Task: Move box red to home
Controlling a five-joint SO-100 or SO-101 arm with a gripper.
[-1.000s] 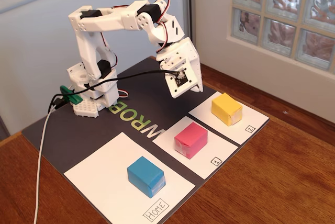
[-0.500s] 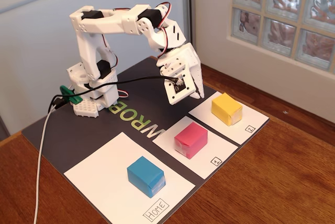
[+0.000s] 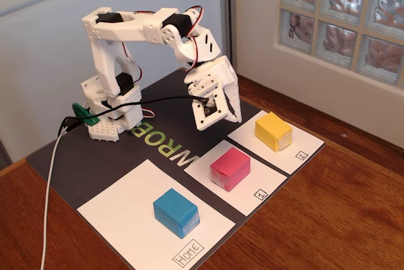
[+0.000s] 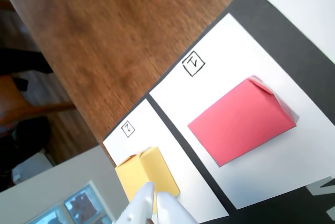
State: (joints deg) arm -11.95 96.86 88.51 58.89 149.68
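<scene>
The red box (image 3: 230, 168) stands on the small white sheet marked 1 (image 3: 260, 194), right of the middle in the fixed view; the wrist view shows it (image 4: 242, 120) on that sheet too. The Home sheet (image 3: 120, 204) lies at the front left and carries the blue box (image 3: 176, 212). My gripper (image 3: 218, 115) hangs in the air above and behind the red box, touching nothing. In the wrist view its white fingertips (image 4: 155, 195) sit together at the bottom edge, over the yellow box (image 4: 144, 174), and hold nothing.
The yellow box (image 3: 273, 130) stands on the sheet marked 2 (image 3: 302, 154) at the right. All sheets lie on a dark mat (image 3: 69, 156) on a wooden table (image 3: 341, 219). The arm's base (image 3: 110, 115) and a white cable (image 3: 50, 200) are at the left.
</scene>
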